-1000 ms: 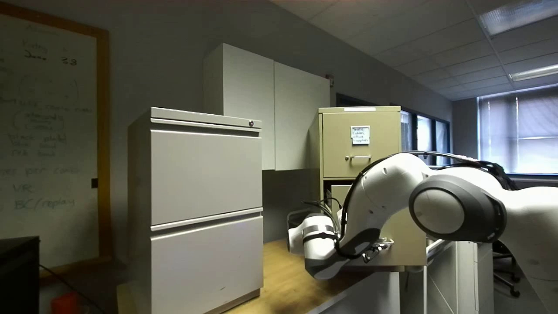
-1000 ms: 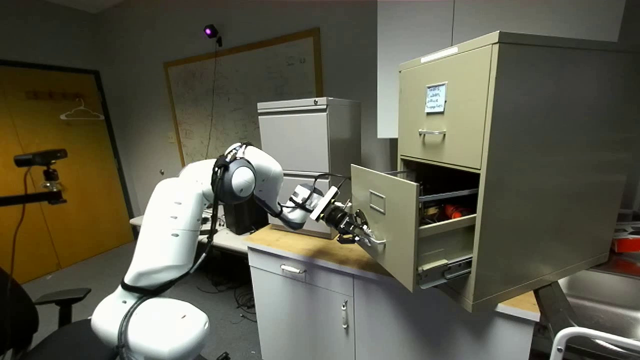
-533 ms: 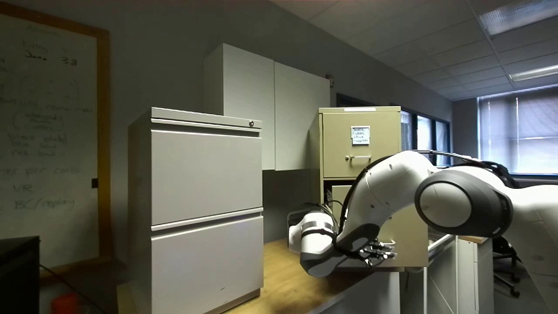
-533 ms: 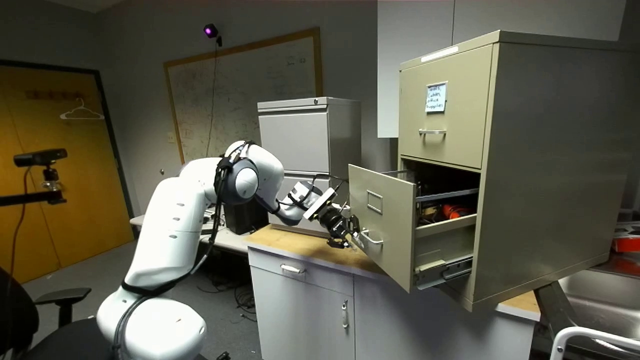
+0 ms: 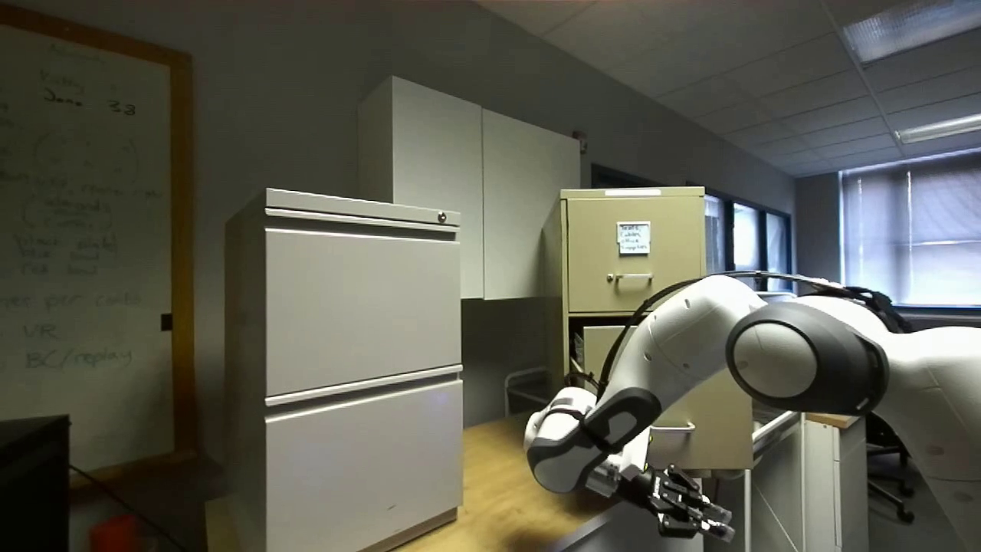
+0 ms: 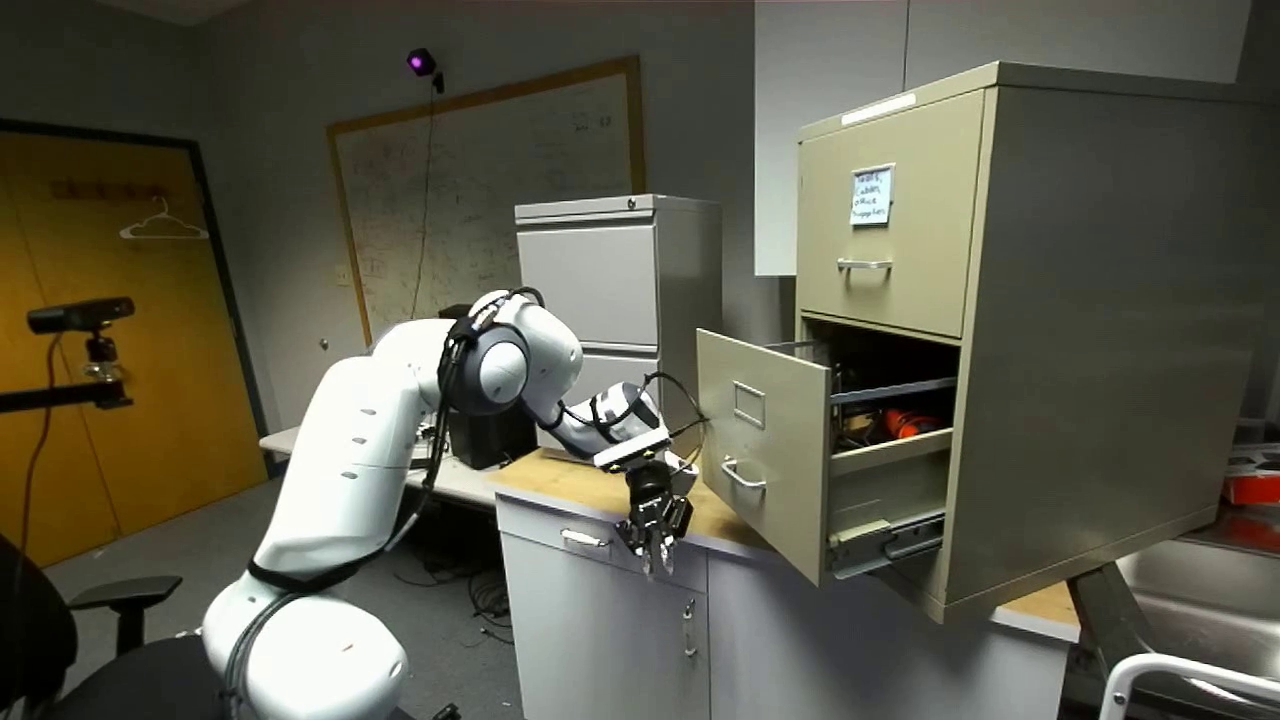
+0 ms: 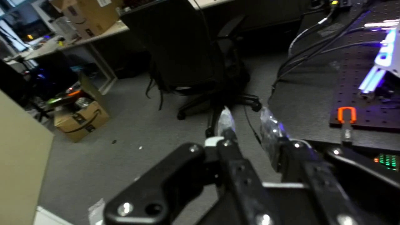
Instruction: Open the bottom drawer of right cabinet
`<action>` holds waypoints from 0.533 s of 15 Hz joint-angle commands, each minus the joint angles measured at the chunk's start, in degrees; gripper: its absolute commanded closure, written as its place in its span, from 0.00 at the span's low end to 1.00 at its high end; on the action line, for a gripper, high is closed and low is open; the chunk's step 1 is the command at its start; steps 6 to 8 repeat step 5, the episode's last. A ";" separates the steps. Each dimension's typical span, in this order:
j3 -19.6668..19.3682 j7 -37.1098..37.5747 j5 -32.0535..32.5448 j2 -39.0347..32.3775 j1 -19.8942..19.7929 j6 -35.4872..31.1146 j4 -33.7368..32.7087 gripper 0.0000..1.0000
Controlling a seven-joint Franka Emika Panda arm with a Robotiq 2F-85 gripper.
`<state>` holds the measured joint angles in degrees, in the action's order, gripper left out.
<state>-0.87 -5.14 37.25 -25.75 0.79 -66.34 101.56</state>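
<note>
The right cabinet [image 6: 1100, 330] is tall, beige metal, with a white paper sheet [image 6: 871, 196] on its top drawer; it also shows in an exterior view [image 5: 590, 245]. Its bottom drawer [image 6: 790, 430] stands pulled well out, with dark and orange things inside. The drawer front [image 5: 716, 429] is partly behind the arm; its metal handle [image 6: 743, 475] is free. My gripper [image 6: 657, 562] points mostly level, in front of and below the handle, not touching it. In the wrist view the fingertips [image 7: 245, 120] are apart with nothing between them. A beige panel, likely the drawer front [image 7: 18, 162], shows at the left edge.
A light-grey two-drawer cabinet [image 5: 364, 307] stands on the wooden counter [image 6: 570, 485]. White base cupboards [image 6: 600, 620] are below. The wrist view shows floor, an office chair [image 7: 181, 47], a cardboard box [image 7: 82, 120] and a dark perforated plate [image 7: 368, 115] with cables.
The drawer slid out slightly more early on, then stayed still. My gripper came off the handle, moved away from the drawer front, and swung aside, pointing mostly level.
</note>
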 commanded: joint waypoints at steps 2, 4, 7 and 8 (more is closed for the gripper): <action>0.35 0.05 -12.24 2.03 -3.04 0.13 -0.80 0.30; 0.20 0.42 -17.50 3.29 -3.78 -0.62 -0.35 0.16; 0.20 0.52 -20.04 4.05 -4.07 -1.20 -0.08 0.07; 0.20 0.52 -20.04 4.05 -4.07 -1.20 -0.08 0.07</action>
